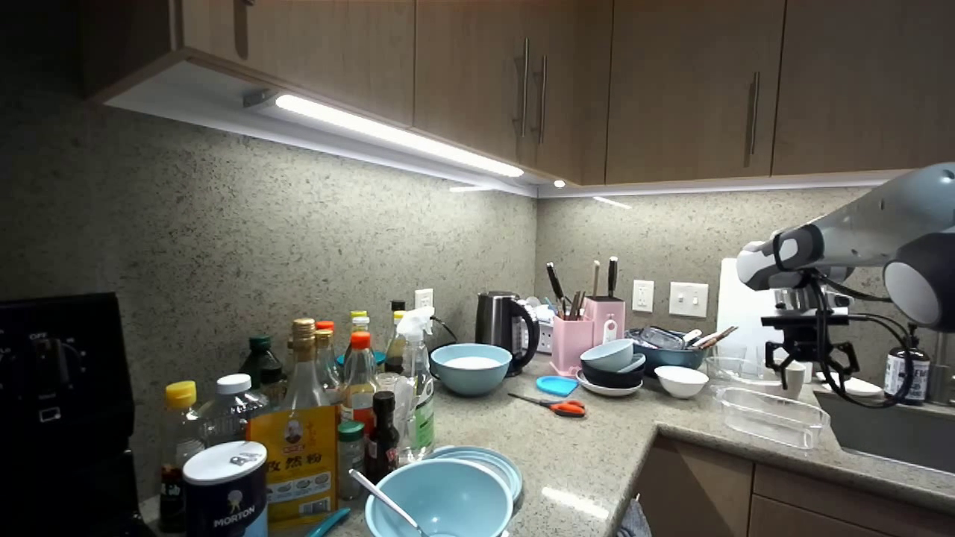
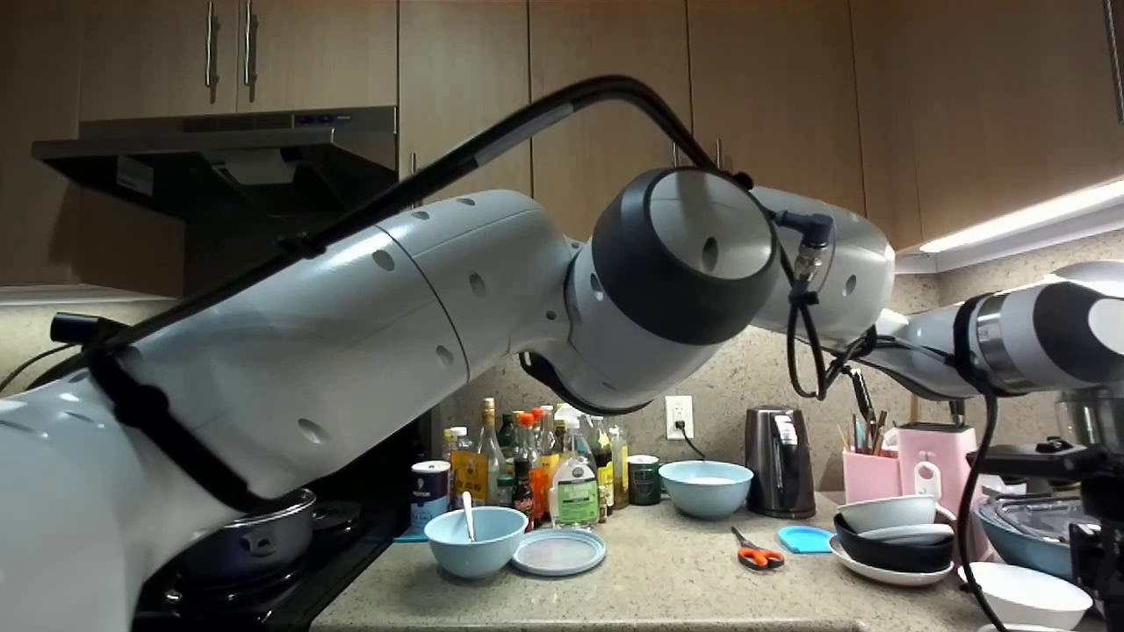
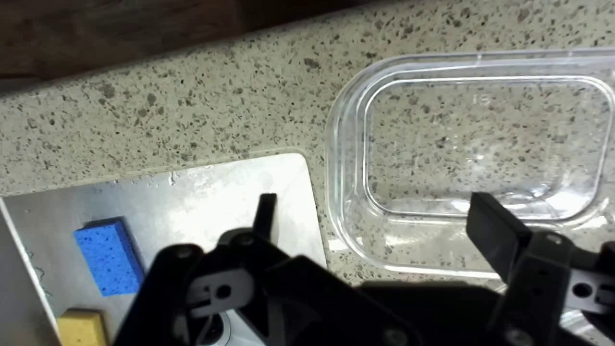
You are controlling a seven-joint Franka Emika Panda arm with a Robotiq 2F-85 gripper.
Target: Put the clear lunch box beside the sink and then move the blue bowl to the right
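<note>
Nearest the wrist camera, the gripper (image 3: 377,216) has its jaws spread wide, holding nothing. In that view the clear lunch box (image 3: 471,151) lies toward two o'clock from it, long axis running nine to three, just beside the sink (image 3: 192,202) with a thin strip of counter (image 3: 269,96) between, so I judge that half of the task done. The coming move probably turns on a long reach: in an exterior view a blue bowl (image 1: 448,494) with a spoon (image 1: 388,502) in it sits well apart from the gripper, between eight and nine o'clock; a similar bowl (image 1: 471,380) by the kettle (image 1: 494,324) lies at nine, and I cannot tell which is meant. The speckled counter runs under wooden cabinets (image 1: 694,97), with a white bowl (image 1: 682,383), stacked dishes (image 1: 612,375) and scissors (image 1: 563,407) toward nine, so a high path seems wise.
</note>
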